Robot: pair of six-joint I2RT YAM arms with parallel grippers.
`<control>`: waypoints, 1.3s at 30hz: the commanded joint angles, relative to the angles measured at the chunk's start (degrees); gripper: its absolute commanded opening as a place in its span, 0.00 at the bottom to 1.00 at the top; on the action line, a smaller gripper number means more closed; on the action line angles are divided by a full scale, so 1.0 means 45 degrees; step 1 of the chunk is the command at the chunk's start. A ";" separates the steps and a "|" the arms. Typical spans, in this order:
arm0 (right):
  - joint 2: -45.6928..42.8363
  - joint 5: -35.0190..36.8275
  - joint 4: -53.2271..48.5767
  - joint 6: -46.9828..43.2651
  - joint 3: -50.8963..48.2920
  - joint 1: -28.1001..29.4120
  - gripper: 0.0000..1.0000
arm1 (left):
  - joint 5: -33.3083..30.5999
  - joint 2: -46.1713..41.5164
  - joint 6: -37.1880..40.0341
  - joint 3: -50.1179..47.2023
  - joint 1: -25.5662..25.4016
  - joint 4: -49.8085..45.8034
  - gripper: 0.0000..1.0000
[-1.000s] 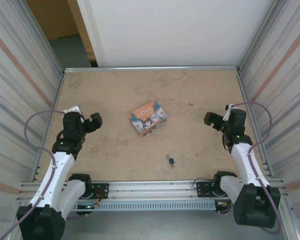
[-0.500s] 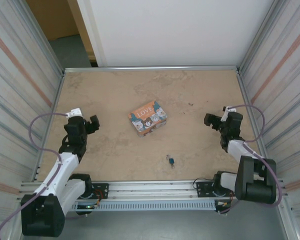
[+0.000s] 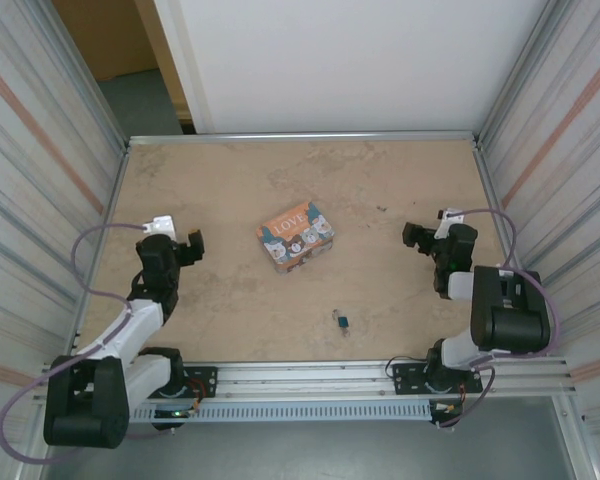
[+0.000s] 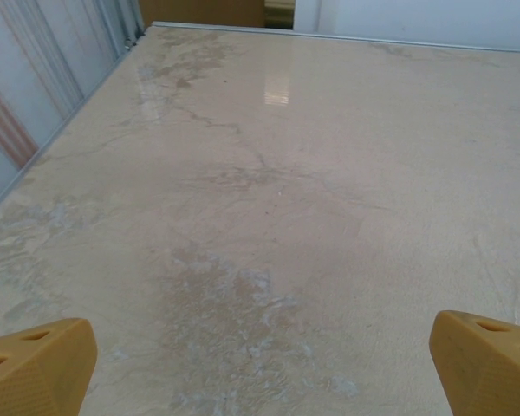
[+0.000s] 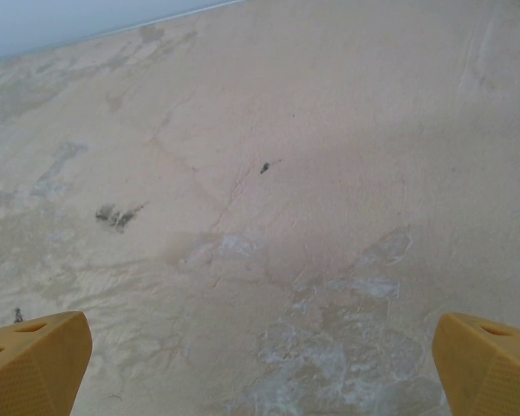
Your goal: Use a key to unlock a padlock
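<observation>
Orange is the loudest colour on my screen: the box [image 3: 295, 235] in the middle of the table [image 3: 230, 180], with "LOVE" printed on its lid above little cat faces. That is the one word I can read anywhere. The padlock [image 3: 342, 322] is a tiny dark blue-green thing lying at about 5 o'clock from the box, near my edge of the table and between the two arms. A pale grey bit just beside it at 11 o'clock looks like the key [image 3: 335, 315], but it is too small for me to tell if they touch. My left gripper [image 3: 190, 243] sits at 9 o'clock from the box and my right gripper [image 3: 414, 238] at 3 o'clock, both with jaws spread wide and holding nothing, both well apart from the lock. I think a lot could go wrong. The key is a speck, so fat fingers could push it away on the smooth top or pinch air. A bump could spin the padlock. Both wrist cameras point at bare table, so my first reach would be half blind.
</observation>
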 commanded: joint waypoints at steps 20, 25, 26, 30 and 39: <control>0.0489 0.0939 0.0045 -0.0700 0.0639 0.0719 0.99 | 0.2657 0.5887 0.1523 -0.0123 0.0626 0.7519 0.99; 0.0469 0.1135 0.0025 -0.0759 0.0638 0.0836 0.99 | 0.2101 0.6061 0.1139 0.0468 0.0771 0.6548 0.99; 0.0470 0.1144 0.0026 -0.0759 0.0641 0.0822 0.99 | 0.2366 0.6192 0.1260 0.0664 0.0779 0.6400 0.99; 0.0469 0.1151 0.0037 -0.0759 0.0639 0.0837 0.99 | 0.2504 0.6109 0.1296 0.0745 0.0764 0.6125 0.99; 0.0462 0.1444 0.0022 -0.0837 0.0647 0.0988 0.99 | 0.2116 0.6156 0.1636 0.0964 0.0440 0.5777 0.99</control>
